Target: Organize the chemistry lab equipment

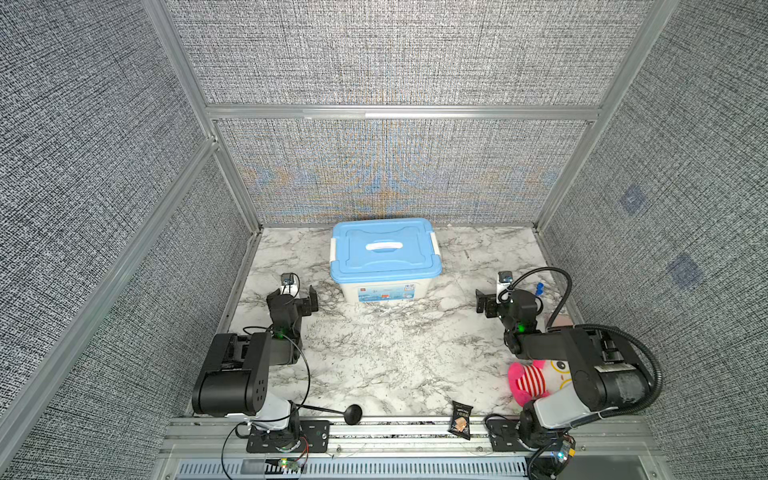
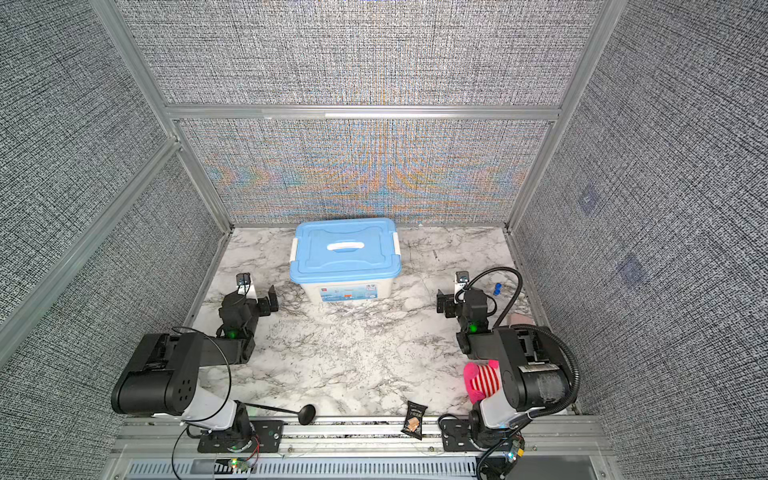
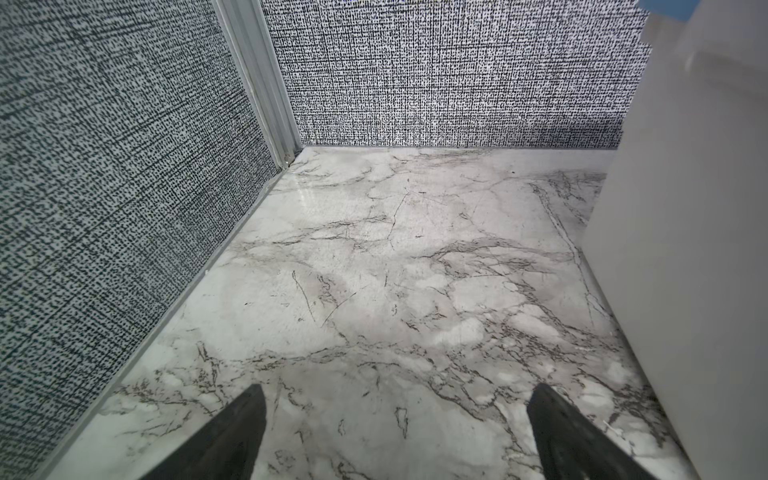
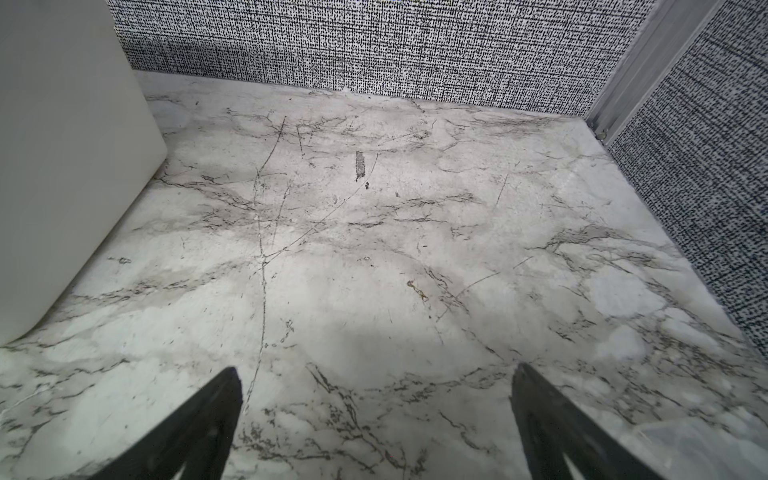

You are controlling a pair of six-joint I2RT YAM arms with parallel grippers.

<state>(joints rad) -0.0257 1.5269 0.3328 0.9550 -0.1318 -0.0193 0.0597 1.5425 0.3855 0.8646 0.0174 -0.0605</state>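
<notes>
Of the chemistry lab equipment, only a small blue cap [image 1: 539,288] [image 2: 497,288] shows, on the marble just right of my right arm; I cannot make out its tube, and the rest of the equipment is out of view. My left gripper [image 1: 293,296] [image 2: 249,297] [image 3: 399,388] hovers low, left of the box, open and empty. On the box's right, my right gripper [image 1: 509,297] [image 2: 466,299] [image 4: 377,368] is also open, with only bare marble between its fingers. Both point toward the back wall.
A white storage box with a shut blue lid [image 1: 385,249] [image 2: 347,248] stands at the back centre; its wall [image 3: 685,249] [image 4: 62,166] shows in both wrist views. A pink striped plush toy [image 1: 530,380], a black snack packet [image 1: 461,419] and a black round-headed stick [image 1: 353,413] lie near the front.
</notes>
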